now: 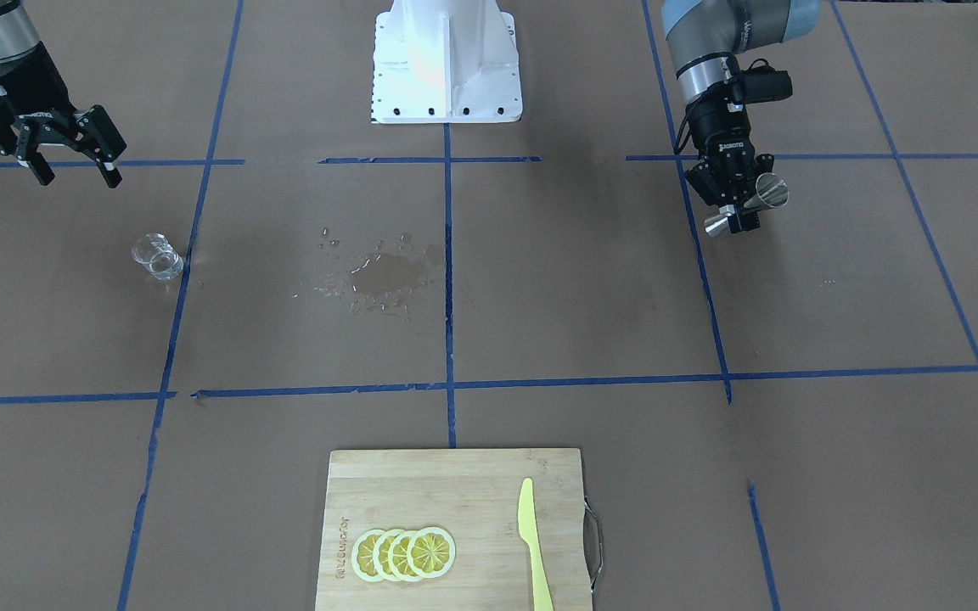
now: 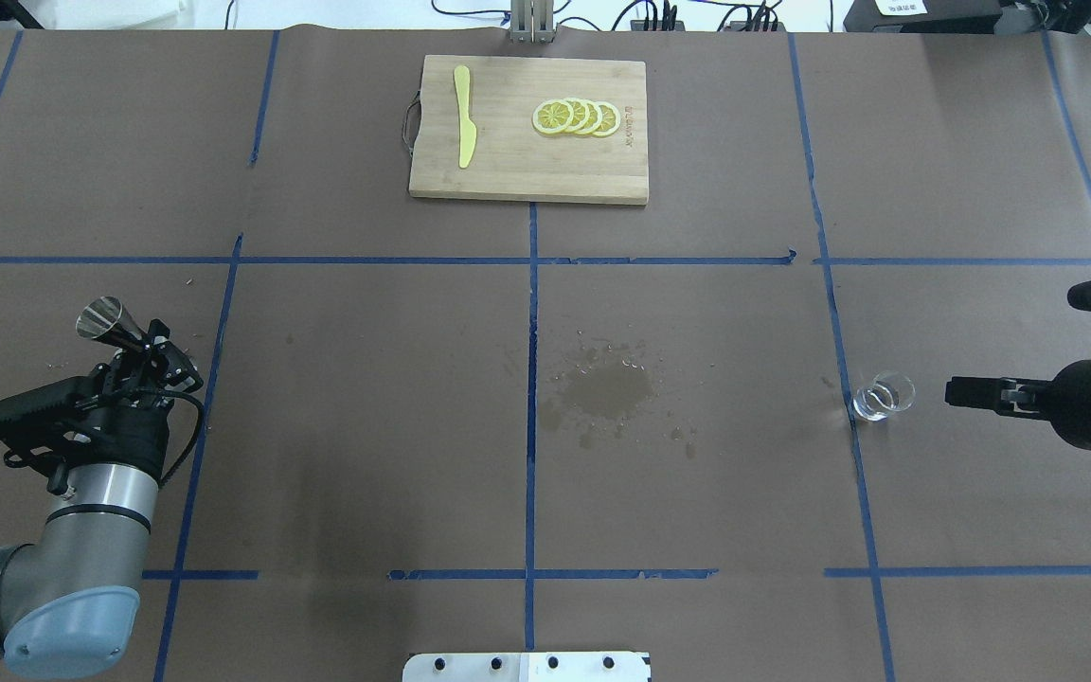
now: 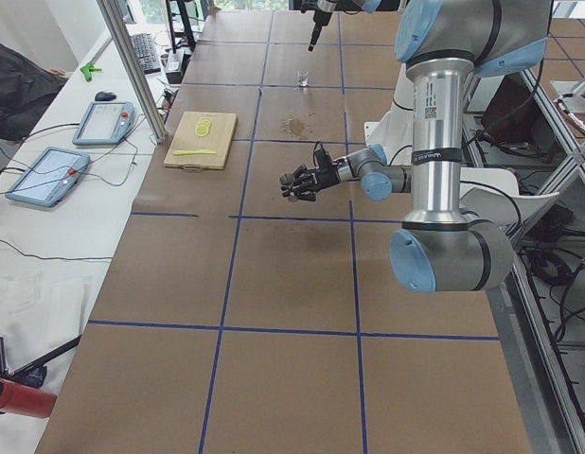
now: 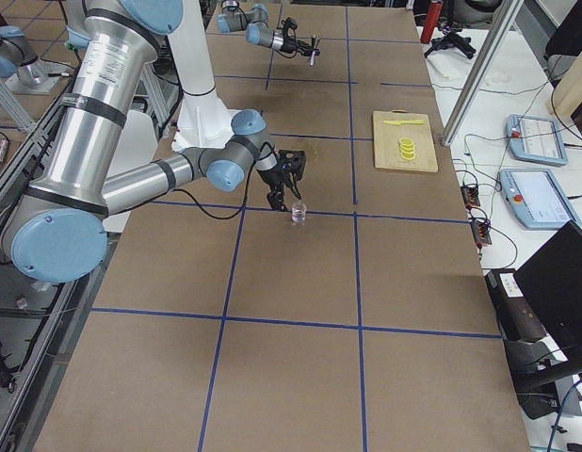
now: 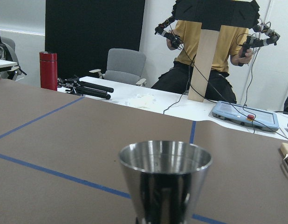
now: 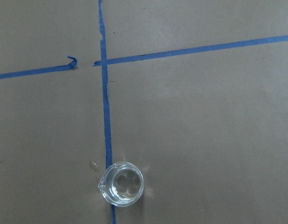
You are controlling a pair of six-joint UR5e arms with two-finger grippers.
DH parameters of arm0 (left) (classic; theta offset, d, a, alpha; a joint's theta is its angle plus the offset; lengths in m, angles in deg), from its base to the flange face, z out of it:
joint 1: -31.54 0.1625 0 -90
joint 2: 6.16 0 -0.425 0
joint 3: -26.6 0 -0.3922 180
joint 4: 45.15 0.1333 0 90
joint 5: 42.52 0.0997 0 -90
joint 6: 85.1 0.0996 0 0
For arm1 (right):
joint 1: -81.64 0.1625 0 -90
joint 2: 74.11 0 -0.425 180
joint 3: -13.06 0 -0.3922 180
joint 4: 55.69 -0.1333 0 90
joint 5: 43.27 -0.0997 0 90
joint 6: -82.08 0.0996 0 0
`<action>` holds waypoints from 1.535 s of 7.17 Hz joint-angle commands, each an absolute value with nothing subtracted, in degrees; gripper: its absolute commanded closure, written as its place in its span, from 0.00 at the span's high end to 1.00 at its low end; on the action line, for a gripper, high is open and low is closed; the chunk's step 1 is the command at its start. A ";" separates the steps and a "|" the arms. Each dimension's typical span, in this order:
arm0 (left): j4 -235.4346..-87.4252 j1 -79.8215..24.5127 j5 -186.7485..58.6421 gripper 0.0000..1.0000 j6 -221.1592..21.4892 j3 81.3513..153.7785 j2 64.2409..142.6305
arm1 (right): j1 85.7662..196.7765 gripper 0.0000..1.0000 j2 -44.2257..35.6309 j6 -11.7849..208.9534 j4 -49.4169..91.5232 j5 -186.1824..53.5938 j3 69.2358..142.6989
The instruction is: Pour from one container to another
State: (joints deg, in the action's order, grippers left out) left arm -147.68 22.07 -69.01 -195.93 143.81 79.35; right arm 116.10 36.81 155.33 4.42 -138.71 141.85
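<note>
**Steel jigger point(image 5: 165, 177) held aloft, glass cup point(image 1: 157, 256) not yet gripped**

Left wrist view: the jigger fills the foreground, mouth up.

Front-facing view: the left gripper point(image 1: 742, 216) clamps its waist, toward the right edge of the tabletop point(image 1: 540, 322). The right gripper point(image 1: 77, 176) hangs wide open and empty toward the left edge. The glass cup stands on the tabletop near it, untouched.

Overhead view: a wet patch point(image 2: 612, 388) marks the tabletop's centre.

Grasping the cup seems the step in hand. Next, the right gripper's jaws must close on it and carry it across.
</note>
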 commanded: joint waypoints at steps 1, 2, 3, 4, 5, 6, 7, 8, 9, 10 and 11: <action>-147.89 21.96 -69.06 0.00 -190.86 144.63 82.42 | 108.31 1.00 36.81 157.66 4.42 -129.37 142.35; -148.07 21.96 -69.24 0.00 -187.88 144.55 83.39 | 105.05 0.99 36.81 158.63 4.42 -123.84 142.35; -148.24 21.96 -69.50 0.00 -182.19 144.63 84.36 | 102.15 0.99 36.81 159.51 4.42 -118.73 142.35; -149.99 21.96 -69.59 0.00 -178.39 144.63 85.15 | 100.55 0.99 36.81 159.60 3.55 -116.07 142.35; -156.01 21.87 -69.76 0.00 -175.83 144.72 85.16 | 99.41 0.99 36.81 159.52 2.59 -114.04 142.26; -167.03 22.13 -71.94 0.00 -169.37 144.11 85.68 | 98.18 0.99 36.81 159.60 2.58 -111.50 142.09; -176.10 22.14 -73.44 0.00 -163.56 142.97 86.38 | 97.03 0.99 36.81 160.04 2.58 -109.04 142.00; -182.11 22.14 -75.81 0.00 -154.54 141.74 88.65 | 94.58 1.00 36.81 162.39 2.58 -104.49 140.86; -187.39 22.14 -77.05 0.00 -149.14 139.73 92.59 | 92.91 1.00 36.73 162.76 2.32 -101.05 139.03; -188.40 22.40 -77.58 0.00 -146.48 138.41 95.15 | 91.93 1.00 36.73 163.03 2.23 -98.23 138.31; -188.50 22.40 -79.85 0.00 -142.97 138.04 95.88 | 90.44 1.00 36.73 164.16 2.23 -95.33 137.26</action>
